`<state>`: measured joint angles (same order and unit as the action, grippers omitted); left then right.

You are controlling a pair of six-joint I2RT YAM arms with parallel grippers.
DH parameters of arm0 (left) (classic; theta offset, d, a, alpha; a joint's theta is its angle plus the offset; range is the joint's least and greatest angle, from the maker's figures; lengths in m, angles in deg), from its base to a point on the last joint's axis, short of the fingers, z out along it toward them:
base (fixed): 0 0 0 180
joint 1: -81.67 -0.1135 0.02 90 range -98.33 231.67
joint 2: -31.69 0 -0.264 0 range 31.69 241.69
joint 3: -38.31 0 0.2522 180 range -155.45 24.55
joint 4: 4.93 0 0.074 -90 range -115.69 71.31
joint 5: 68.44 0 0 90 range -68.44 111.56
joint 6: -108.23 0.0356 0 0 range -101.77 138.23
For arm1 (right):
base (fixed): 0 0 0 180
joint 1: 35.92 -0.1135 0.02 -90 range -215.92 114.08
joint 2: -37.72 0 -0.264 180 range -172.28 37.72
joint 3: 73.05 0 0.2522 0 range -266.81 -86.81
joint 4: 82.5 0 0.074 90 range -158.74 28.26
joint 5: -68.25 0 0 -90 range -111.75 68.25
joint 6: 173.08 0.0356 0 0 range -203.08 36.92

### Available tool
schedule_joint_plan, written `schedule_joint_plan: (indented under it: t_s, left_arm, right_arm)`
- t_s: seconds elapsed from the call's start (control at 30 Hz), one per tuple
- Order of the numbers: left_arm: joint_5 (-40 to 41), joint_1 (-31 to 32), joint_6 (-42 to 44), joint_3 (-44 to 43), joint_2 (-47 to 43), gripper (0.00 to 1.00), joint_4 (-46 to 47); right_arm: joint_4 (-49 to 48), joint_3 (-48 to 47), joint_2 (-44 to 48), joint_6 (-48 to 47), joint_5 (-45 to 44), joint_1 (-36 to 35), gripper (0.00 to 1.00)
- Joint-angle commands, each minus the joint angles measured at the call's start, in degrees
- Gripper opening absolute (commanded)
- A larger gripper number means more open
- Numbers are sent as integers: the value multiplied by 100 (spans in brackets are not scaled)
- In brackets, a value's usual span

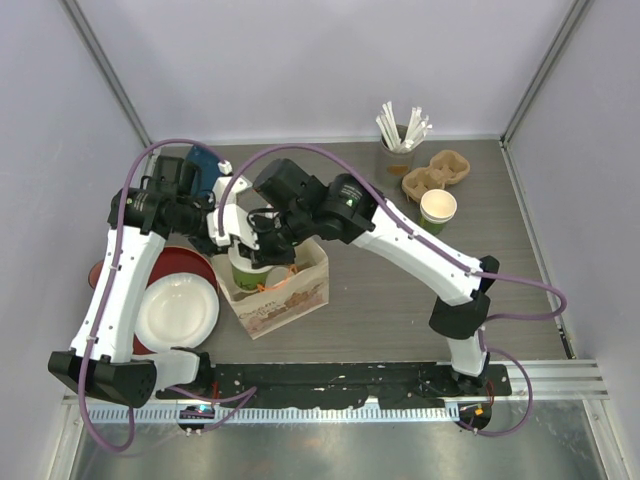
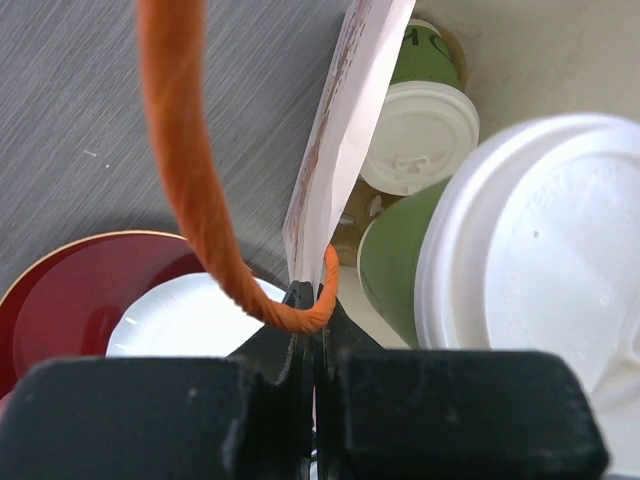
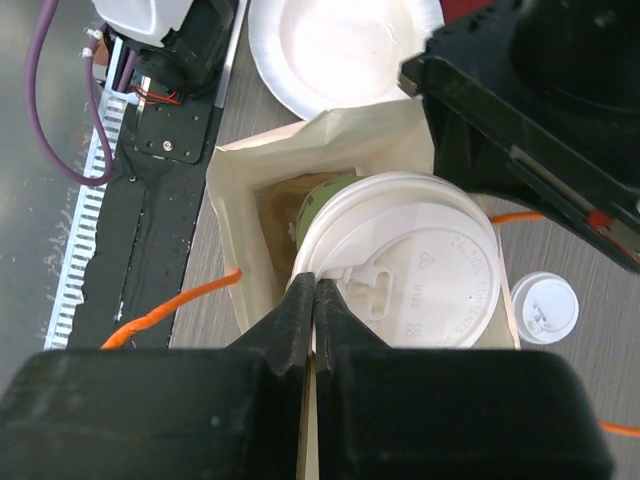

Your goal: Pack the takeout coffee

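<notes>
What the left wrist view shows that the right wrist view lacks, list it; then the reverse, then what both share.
Left wrist only: the bag edge pinched in the left gripper. Right wrist only: the purple cable, and the right gripper shut on the cup at its lid rim. Both: bag, cup, white plate, red plate, orange handle.

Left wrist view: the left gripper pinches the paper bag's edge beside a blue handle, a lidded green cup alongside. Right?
No: the handle is orange, as the left wrist view shows. The left gripper does pinch the paper bag's edge, the lidded green cup alongside.
</notes>
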<state>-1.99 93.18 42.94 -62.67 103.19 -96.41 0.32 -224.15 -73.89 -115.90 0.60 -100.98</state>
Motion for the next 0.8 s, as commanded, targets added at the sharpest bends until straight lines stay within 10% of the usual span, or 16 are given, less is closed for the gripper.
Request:
schedule_joint_plan:
  t_s: [0.0,0.77]
  left_arm:
    - [-220,18,95,-252,21,0,-1009]
    - [-334,18,139,-234,4,0,-1035]
  right_arm:
    - [151,-214,-149,-567,253,-112,1]
    - [574,497,-888,-2035,-609,-534,1]
